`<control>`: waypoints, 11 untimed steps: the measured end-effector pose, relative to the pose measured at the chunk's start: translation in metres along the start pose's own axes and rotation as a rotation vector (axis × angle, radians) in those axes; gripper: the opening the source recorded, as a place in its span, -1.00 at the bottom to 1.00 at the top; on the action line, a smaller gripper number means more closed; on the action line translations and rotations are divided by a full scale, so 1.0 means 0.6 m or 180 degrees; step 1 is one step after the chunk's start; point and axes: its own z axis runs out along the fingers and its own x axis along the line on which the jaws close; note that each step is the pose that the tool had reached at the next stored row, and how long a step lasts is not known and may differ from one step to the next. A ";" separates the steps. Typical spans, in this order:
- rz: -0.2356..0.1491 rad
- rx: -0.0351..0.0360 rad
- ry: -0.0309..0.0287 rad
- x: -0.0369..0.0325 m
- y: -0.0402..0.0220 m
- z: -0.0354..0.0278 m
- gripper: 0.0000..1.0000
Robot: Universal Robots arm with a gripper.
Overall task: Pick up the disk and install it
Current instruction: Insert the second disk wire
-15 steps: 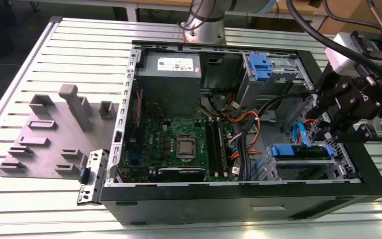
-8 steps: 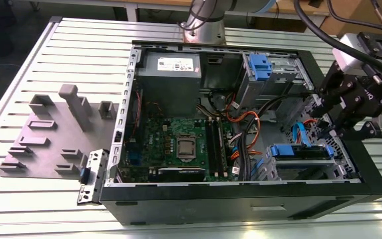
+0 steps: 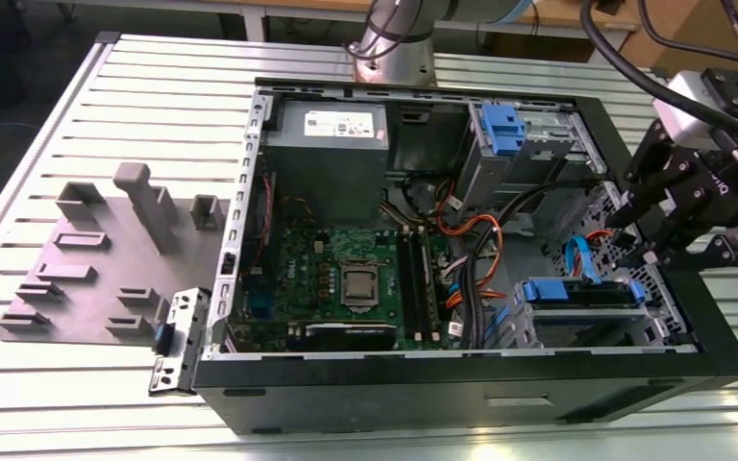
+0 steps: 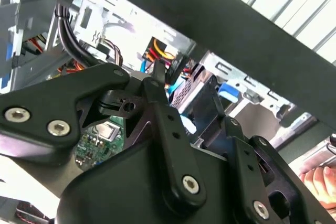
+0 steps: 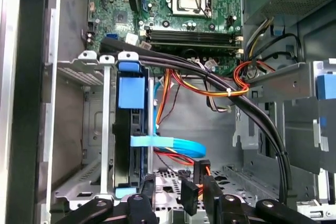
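Observation:
The disk (image 3: 582, 291) sits in the metal drive cage (image 3: 587, 328) at the near corner of the open computer case, on the exterior view's right, with its blue carrier frame showing on top. In the first wrist view the disk (image 5: 131, 129) stands edge-on in the cage slot, a blue tab at its end. My gripper (image 3: 641, 240) hangs over the case's side wall on the exterior view's right, just beyond the cage. It is open, fingertips (image 5: 146, 186) apart, with loose black cable plugs (image 5: 189, 195) lying between them, and it holds nothing.
Black and orange cables (image 5: 231, 90) run across the case beside the cage. A grey power-supply box (image 3: 328, 134) and a second blue-fronted bay (image 3: 504, 130) sit at the far side. A grey fixture board (image 3: 87, 269) and a metal bracket (image 3: 177, 341) lie outside. A person's hand (image 4: 320, 182) is nearby.

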 end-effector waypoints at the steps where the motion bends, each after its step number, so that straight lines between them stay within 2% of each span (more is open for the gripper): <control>1: 0.0000 -0.0003 0.0000 -0.001 -0.002 0.002 -0.03; 11: 0.0001 -0.0006 0.0000 -0.001 -0.003 0.003 -0.06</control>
